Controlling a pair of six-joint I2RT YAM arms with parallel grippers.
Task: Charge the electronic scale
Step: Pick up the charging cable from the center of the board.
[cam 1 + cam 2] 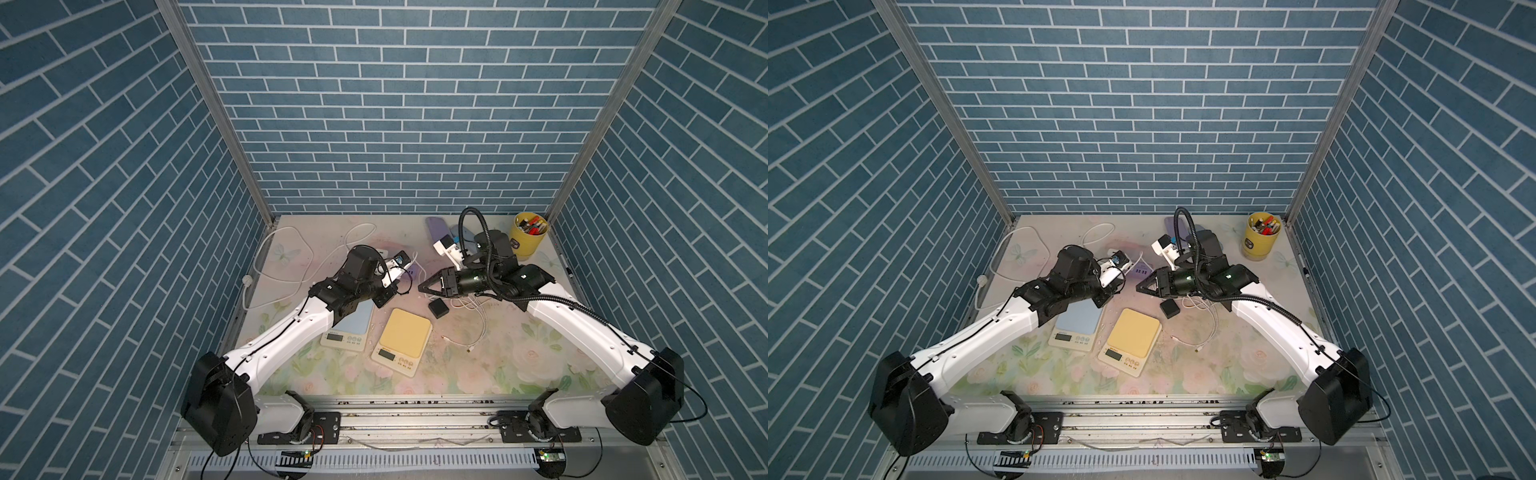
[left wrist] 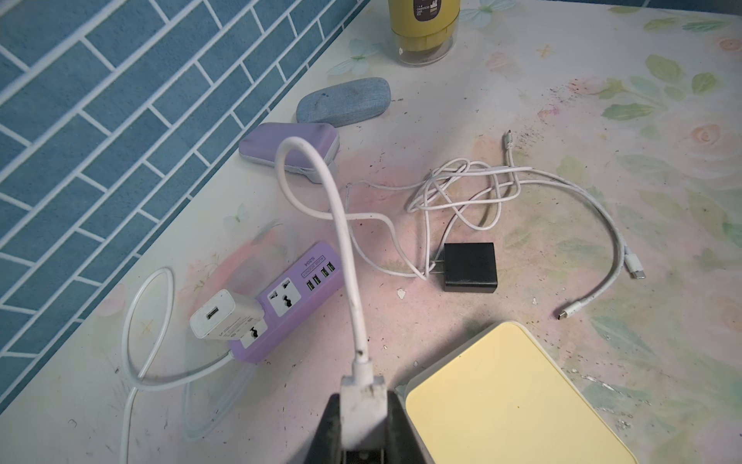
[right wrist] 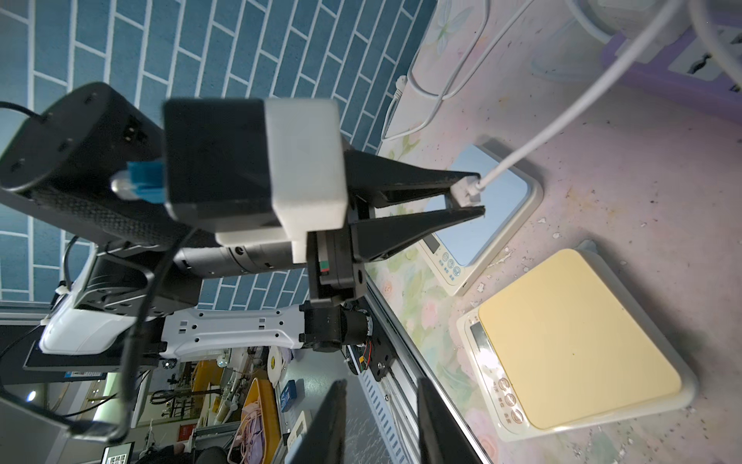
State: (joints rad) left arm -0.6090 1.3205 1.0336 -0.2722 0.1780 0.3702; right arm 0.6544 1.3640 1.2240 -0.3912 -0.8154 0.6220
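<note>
The left gripper [image 2: 363,401] pinches the white plug [image 3: 465,192], up off the table by the blue scale [image 1: 353,324], with the yellow scale [image 1: 405,332] alongside. The right gripper [image 3: 381,385] hangs empty, jaws apart. The cable [image 2: 345,241] looks light and floppy, so the hold belongs on the stiff plug body. I can't make out a charging port.

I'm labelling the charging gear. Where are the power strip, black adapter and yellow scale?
power strip [image 2: 281,299], left wrist view, on its middle socket.
black adapter [image 2: 469,267], left wrist view, on its top face.
yellow scale [image 1: 405,330], in a top view, on its platform.
</note>
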